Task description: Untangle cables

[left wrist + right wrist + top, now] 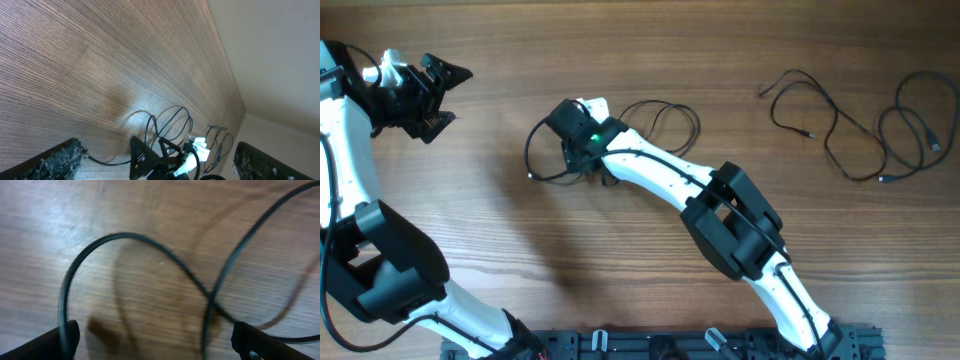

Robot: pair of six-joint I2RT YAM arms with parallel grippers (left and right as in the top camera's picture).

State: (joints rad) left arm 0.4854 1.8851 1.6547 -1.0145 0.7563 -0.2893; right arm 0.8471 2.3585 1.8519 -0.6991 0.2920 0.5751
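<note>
From overhead, I see the left gripper [453,97] spread wide above the wooden table [520,40] at the upper left. The right gripper [567,140] sits over a looped black cable [528,155] mid-table; more cables [835,115] lie well apart at the far right. The left wrist view shows its fingers [55,162] wide, with the looped cable beyond them. In the blurred right wrist view, the cable crosses itself between parted fingers [50,340].

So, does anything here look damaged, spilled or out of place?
Nothing stands out. A looped cable lies below the open right gripper, its strands crossing; the other cables lie loose further out on the right arm's side. No damage shows.
</note>
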